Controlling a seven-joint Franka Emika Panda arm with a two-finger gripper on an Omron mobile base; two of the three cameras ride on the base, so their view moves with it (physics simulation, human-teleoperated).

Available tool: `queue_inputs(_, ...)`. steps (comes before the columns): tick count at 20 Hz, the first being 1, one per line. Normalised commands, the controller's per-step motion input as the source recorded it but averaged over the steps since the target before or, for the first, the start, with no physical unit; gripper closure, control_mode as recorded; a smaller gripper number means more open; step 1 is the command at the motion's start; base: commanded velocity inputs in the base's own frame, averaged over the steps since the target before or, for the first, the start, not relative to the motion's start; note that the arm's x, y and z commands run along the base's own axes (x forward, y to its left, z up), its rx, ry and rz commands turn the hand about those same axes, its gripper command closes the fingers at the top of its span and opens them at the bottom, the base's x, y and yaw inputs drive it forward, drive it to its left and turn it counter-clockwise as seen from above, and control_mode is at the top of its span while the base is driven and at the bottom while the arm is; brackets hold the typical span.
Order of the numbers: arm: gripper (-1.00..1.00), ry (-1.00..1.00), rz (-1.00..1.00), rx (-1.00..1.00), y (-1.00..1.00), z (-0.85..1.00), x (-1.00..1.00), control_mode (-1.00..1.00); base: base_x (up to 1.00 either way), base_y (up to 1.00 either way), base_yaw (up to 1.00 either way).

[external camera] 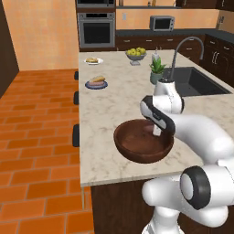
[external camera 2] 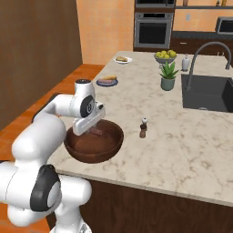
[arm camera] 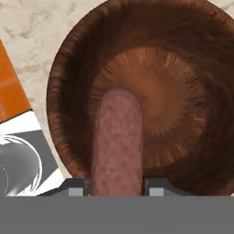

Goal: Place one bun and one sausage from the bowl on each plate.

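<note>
A: What is the setting?
B: A kitchen with an orange tiled floor [external camera: 36, 137], dark cabinets and a long pale marble counter [external camera: 105, 114] that carries everything.

A: Where is the task's bowl?
B: The wide, round, dark reddish-brown wooden bowl [external camera: 143, 142] sits at the near end of the counter, close to its near edge. In the hand view its ribbed inner bottom [arm camera: 155, 91] shows from straight above.

A: And the sausage?
B: A pinkish-brown sausage [arm camera: 117, 141] runs up from between the two dark finger tips over the inside of the bowl. The two-finger gripper [arm camera: 116, 189] has its jaws narrowed on that sausage, one tip at each side of it. In the right base view a bit of the pink sausage [external camera 2: 95, 132] shows under the hand, just above the bowl's hollow.

A: Where are the plates?
B: Both lie far up the counter near its left edge. The small dark blue-grey plate [external camera: 96, 84] is the nearer one and carries a bun with something pink beside it. The small plain white plate [external camera: 93, 60] is farther off and holds a tan bun; I cannot tell what else.

A: What else is on the counter?
B: A small dark pepper mill with a white top [external camera 2: 144, 127] stands just right of the bowl. Farther away are a potted green plant [external camera 2: 168, 75], a grey footed bowl of yellow-green fruit [external camera 2: 165, 56] and, to the right, a dark sink with a curved grey tap [external camera 2: 207, 91].
</note>
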Motion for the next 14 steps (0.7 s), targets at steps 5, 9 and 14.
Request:
queue_inputs(5,1.0,0.07,-0.47,0.13,0.0,0.36,-0.83,-1.0,0.0,0.0,0.0)
queue_inputs(9,1.0,0.0,-0.67,0.1,0.06,0.1,-0.63,-1.0,0.0,0.0,0.0)
queue_inputs(14,1.0,0.0,-0.73,0.05,0.07,0.12,-0.57,-1.0,0.0,0.0,0.0)
